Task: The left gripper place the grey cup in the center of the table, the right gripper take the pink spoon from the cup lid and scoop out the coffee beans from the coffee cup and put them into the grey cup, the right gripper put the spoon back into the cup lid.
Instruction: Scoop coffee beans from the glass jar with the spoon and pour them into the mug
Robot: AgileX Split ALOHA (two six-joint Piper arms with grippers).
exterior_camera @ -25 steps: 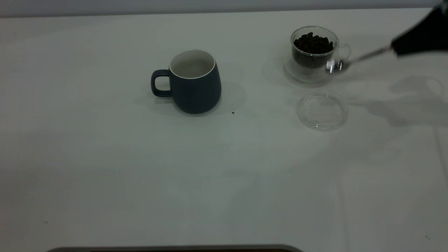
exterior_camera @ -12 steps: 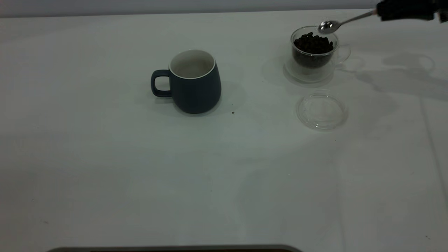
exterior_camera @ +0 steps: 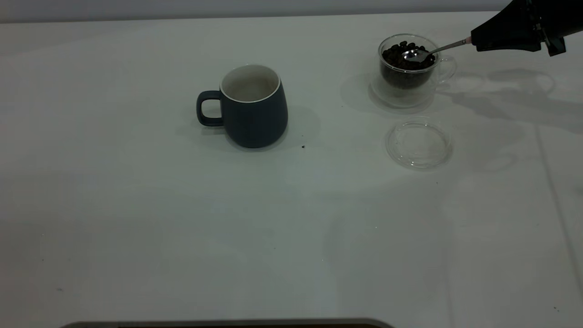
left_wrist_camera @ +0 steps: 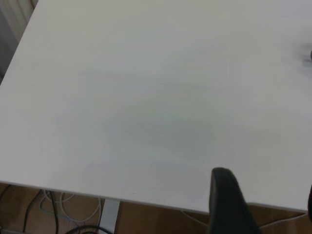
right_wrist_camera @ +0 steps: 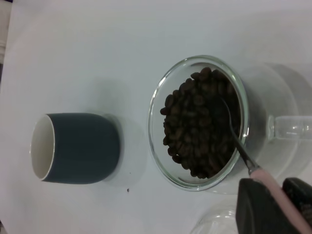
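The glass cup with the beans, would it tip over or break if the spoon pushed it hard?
Probably hard to tip: the glass cup looks squat and broad, and the beans nearly fill it, adding weight. It might slide instead, since the table looks smooth. Being clear glass, it could crack if knocked off. The right gripper has the spoon in the beans.

Grey cup (exterior_camera: 253,109) dark slate, white inside; spoon (right_wrist_camera: 265,183) handle pink; coffee beans (exterior_camera: 401,57) dark brown.

Bare white table (left_wrist_camera: 146,97), dark claw finger (left_wrist_camera: 229,204).
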